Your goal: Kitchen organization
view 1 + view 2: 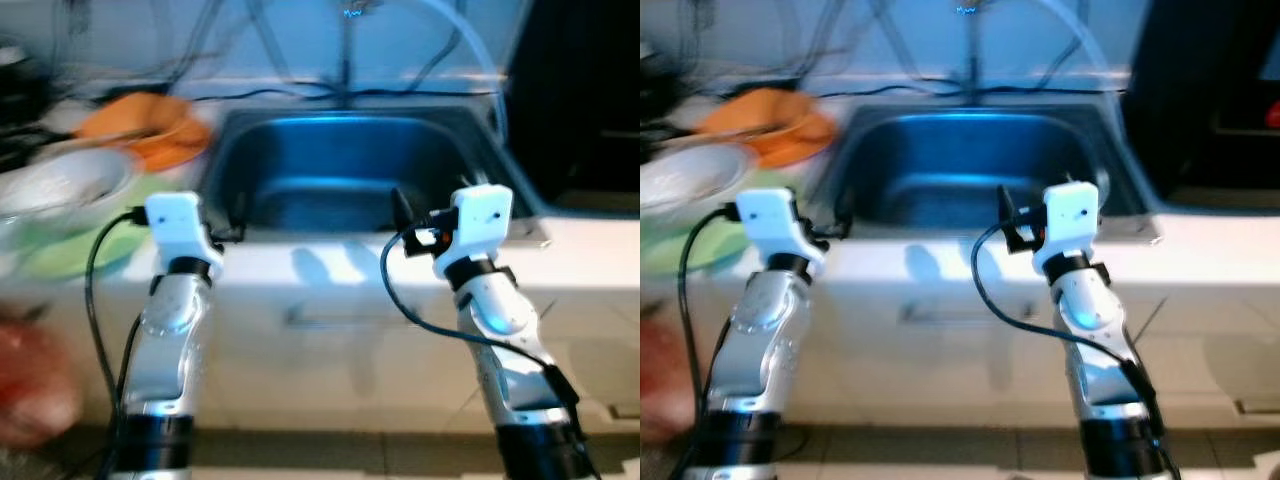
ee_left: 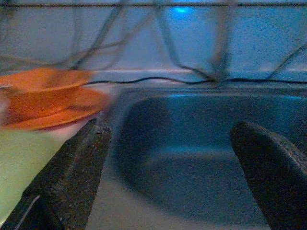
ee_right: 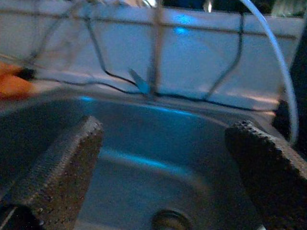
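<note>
Sink (image 1: 340, 170) just ahead of both open tools.

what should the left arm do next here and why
Probably swing the left gripper toward the robot's left, to the orange dishes on the counter. Both grippers are open and hold nothing, poised at the front edge of the sink, whose basin looks bare down to the drain. The dishes lie beside the sink on the left, on that arm's side. The views are blurred, so this is a guess.

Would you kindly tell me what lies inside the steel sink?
The steel sink shows a bare basin with a round drain; no dishes appear. Its near floor is hidden behind the front rim and the right gripper.
</note>
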{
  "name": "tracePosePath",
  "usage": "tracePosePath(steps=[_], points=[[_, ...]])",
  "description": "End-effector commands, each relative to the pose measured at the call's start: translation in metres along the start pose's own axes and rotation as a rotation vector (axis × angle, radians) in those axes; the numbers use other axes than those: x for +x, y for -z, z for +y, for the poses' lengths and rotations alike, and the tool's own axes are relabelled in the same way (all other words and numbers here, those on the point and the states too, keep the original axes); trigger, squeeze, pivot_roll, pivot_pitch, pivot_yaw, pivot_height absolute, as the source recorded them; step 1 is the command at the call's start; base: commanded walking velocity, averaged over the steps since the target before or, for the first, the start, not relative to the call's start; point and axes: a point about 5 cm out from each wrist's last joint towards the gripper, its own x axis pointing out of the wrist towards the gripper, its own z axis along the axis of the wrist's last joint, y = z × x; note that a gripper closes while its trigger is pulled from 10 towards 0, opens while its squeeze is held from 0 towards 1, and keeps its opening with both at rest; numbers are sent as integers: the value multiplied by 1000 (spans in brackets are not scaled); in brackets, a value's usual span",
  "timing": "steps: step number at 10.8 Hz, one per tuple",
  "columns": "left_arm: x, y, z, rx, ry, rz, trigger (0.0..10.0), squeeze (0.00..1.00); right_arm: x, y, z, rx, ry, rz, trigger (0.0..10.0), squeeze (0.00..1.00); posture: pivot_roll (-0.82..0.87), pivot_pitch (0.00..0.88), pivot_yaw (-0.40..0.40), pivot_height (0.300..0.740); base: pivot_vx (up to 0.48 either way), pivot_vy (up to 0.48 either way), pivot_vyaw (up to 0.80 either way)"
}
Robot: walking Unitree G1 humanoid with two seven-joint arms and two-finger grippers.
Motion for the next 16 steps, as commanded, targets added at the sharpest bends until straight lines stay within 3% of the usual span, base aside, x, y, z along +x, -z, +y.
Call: tracePosePath(steps=[1,3,5,6,7,8,11,15,16], points=[[0,-7,8,35,-26,-39,10000,0,3,-7,5,17,-26,-23,10000,0,12,30,39,740,0,0,0],[1,-15,0,66,16,-84,10000,0,5,-6,6,-54,2,-5,10000,0,11,31,38,740,0,0,0],[1,-18,1,101,-2,-99,10000,0,6,-6,16,-3,-32,-1,10000,0,10,33,39,740,0,0,0],[1,-18,1,103,-3,-102,10000,0,6,-6,15,-39,-17,-11,10000,0,10,33,39,740,0,0,0],[1,-27,-2,172,11,-156,10000,0,6,1,10,-43,-5,51,10000,0,13,35,38,740,0,0,0],[1,-30,-2,201,8,-168,10000,0,4,2,11,4,-26,52,10000,0,12,35,38,740,0,0,0],[0,-25,4,208,-26,-147,10000,0,3,-1,8,3,-24,34,10000,0,14,39,37,740,0,0,692],[4,-46,-4,279,19,-249,10000,0,4,-2,4,-15,6,23,10000,0,18,36,39,740,0,0,158],[5,-55,-7,331,29,-302,10000,0,6,-5,2,-14,19,11,10000,0,20,29,43,740,0,0,800]])
